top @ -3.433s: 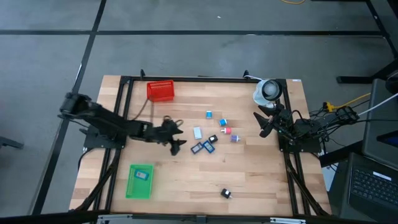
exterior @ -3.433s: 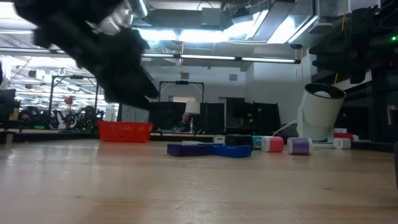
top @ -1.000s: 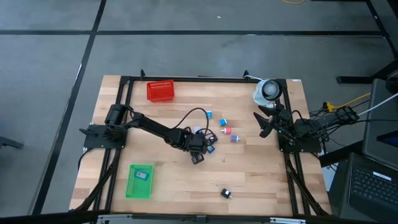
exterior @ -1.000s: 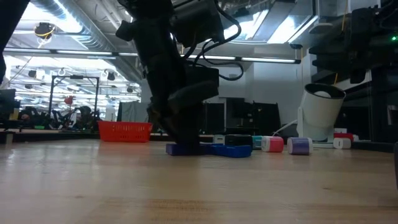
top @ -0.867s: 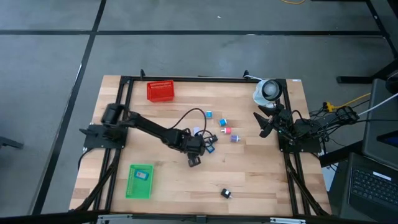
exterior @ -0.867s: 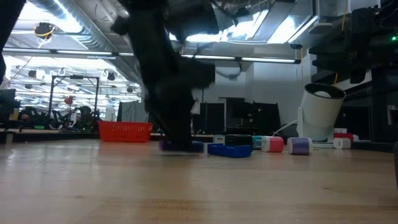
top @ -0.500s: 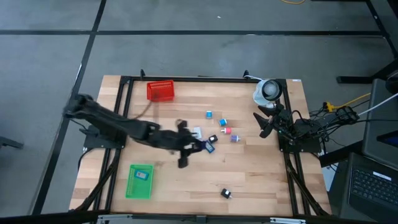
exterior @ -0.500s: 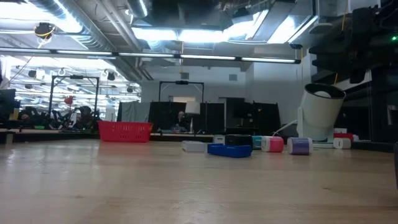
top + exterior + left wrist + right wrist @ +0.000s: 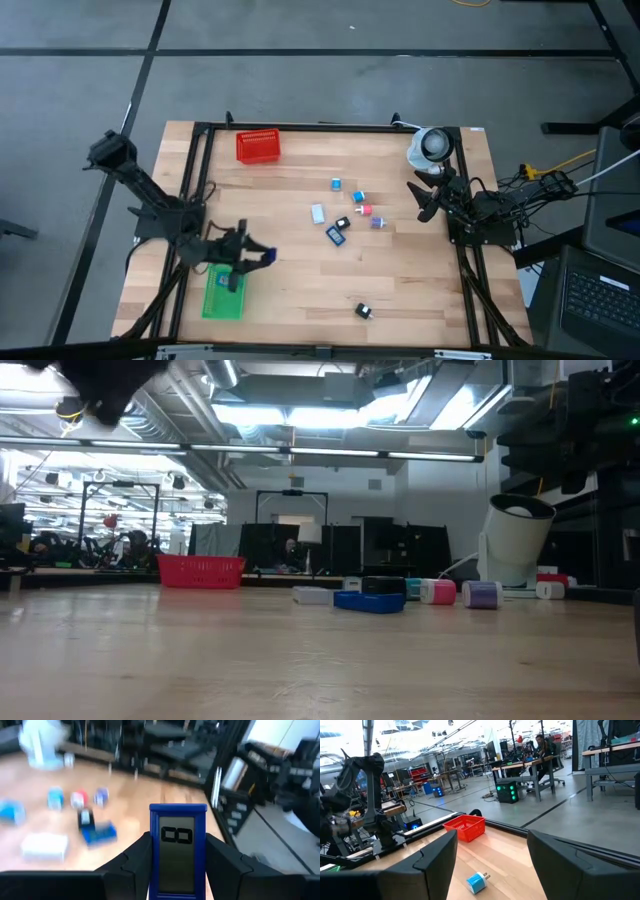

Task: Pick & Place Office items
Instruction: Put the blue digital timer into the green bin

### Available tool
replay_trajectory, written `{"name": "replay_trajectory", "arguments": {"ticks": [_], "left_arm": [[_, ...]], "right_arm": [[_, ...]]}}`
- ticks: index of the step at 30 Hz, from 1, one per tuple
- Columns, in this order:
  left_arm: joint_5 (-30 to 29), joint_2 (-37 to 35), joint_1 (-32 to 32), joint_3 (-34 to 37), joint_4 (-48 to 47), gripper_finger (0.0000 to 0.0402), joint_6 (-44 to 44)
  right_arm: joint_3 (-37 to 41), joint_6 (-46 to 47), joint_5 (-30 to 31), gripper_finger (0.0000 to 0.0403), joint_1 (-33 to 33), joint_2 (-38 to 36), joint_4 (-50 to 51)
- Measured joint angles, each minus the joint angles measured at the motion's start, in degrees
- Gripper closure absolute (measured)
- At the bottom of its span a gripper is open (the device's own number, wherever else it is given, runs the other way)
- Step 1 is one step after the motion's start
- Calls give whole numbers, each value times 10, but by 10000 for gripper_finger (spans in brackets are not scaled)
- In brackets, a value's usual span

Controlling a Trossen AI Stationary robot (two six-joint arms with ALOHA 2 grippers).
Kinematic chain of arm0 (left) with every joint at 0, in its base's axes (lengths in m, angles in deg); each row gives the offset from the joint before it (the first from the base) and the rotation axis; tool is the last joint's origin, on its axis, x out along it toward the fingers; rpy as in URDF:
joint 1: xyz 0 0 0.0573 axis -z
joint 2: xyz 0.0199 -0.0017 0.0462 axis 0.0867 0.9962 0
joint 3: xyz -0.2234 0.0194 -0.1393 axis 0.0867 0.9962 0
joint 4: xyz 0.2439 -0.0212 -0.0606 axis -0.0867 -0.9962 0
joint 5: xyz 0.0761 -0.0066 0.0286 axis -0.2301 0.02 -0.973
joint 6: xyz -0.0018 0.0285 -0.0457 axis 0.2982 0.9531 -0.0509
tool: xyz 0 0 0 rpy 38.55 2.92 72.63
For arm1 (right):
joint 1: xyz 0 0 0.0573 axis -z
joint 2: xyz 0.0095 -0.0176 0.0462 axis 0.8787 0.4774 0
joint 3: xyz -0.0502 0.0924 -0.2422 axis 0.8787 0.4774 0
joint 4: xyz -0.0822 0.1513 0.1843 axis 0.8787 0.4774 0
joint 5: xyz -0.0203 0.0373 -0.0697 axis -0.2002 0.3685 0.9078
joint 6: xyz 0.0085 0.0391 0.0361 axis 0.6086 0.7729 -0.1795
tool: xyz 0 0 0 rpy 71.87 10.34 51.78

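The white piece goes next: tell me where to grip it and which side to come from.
Come straight down from above and close across its two long edges. The white piece lies flat and low on the table, so a sideways approach would find little to hold. The blue piece nearby lies apart from it, probably leaving room for the fingers.

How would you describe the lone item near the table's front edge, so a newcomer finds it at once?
Start from the green tray at the table's front left, then look right along the front edge. The small black and white piece lies alone there, far from the central cluster.
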Motion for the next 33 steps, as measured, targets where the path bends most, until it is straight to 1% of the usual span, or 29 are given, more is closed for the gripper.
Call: {"name": "replay_trajectory", "arguments": {"ticks": [2,6,9,13,16,20,24,28,30,33], "left_arm": [[-16,0,35,15,-8,258,-57],[-7,-1,89,15,-52,258,-146],[16,-1,119,8,-90,258,-226],[55,-1,151,-12,-184,258,-342],[88,-1,166,-27,-260,258,-425],[127,-1,178,-49,-349,258,-508],[165,3,184,-76,-434,258,-566],[219,31,186,-102,-515,258,-616],[235,50,186,-104,-527,258,-628],[237,78,186,-104,-500,258,-628]], "right_arm": [[0,0,0,156,0,0,0],[0,13,0,156,0,0,1],[0,13,0,156,0,0,1],[0,13,0,156,0,0,1],[0,13,0,156,0,0,3],[0,11,0,156,0,0,9],[0,8,0,156,0,0,10],[0,-2,0,156,0,0,10],[0,-2,3,155,0,0,10],[0,-2,3,155,0,0,10]]}}
